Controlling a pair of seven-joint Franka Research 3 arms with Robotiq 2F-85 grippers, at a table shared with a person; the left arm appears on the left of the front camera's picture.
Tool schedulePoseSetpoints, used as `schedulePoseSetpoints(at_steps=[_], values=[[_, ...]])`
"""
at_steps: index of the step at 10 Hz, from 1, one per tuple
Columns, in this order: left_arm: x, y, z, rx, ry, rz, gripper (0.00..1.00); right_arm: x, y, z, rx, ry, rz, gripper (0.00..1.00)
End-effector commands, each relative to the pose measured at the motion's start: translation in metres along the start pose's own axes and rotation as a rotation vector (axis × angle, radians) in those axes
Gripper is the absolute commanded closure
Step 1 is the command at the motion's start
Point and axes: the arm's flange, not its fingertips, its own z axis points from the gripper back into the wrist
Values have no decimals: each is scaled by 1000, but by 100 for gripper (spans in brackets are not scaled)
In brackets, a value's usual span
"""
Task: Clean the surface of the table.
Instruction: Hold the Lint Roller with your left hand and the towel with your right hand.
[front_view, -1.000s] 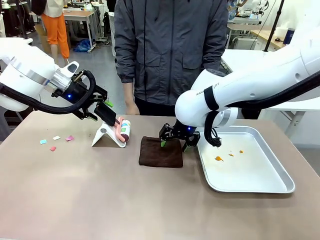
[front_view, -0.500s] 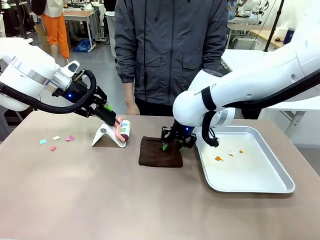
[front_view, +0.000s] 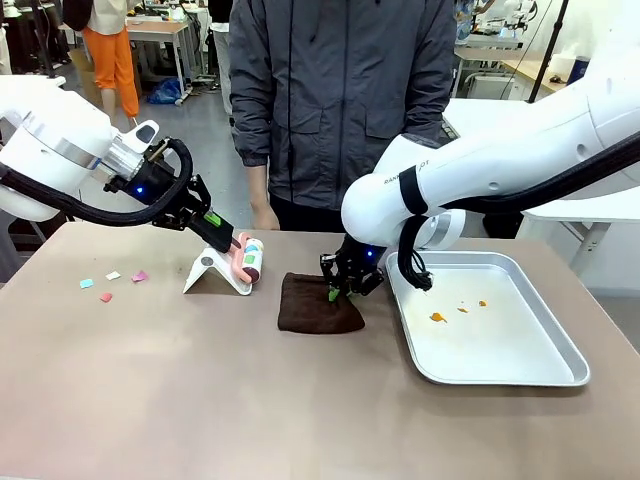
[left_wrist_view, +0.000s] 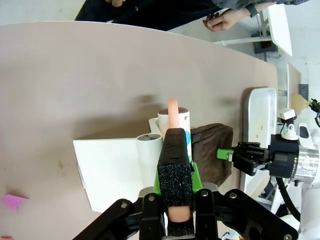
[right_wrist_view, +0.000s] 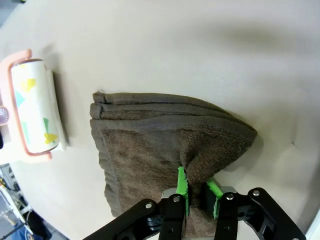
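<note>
left gripper (front_view: 220, 231): jaws clamped on the pink handle (left_wrist_view: 172, 106) of the lint roller (front_view: 251, 259). The roller head sits against the white stand (front_view: 210, 273).
right gripper (right_wrist_view: 197, 189): jaws pinched shut on a bunched edge of the cloth (front_view: 315, 306). It's brown, and the rest of it lies flat.
The cloth is between the stand and the tray (front_view: 520, 345), just beside the tray. The tray holds a few orange crumbs (front_view: 438, 317).
The tan surface (front_view: 200, 400) spans the foreground under all of it. There are paper scraps (front_view: 112, 281) near its left end, apart from the stand. A person (front_view: 340, 100) stands at the far edge.
</note>
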Motion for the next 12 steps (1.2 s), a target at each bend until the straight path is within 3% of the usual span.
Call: schedulePoseSetpoints(at_steps=[1, 5, 6, 10, 12], values=[[6, -6, -2, 6, -4, 16, 100, 6, -4, -7, 26, 22, -19, 100], [4, -7, -1, -2, 0, 11, 100, 6, -9, -4, 99, 65, -30, 100], [3, -7, -1, -4, -1, 8, 100, 5, -14, 0, 171, 125, -31, 100], [-17, -14, 28, -199, 22, -17, 100, 8, -60, 30, 622, 277, -122, 100], [-30, -12, 47, -346, 45, -10, 100, 5, -81, 47, 903, 385, -39, 100]])
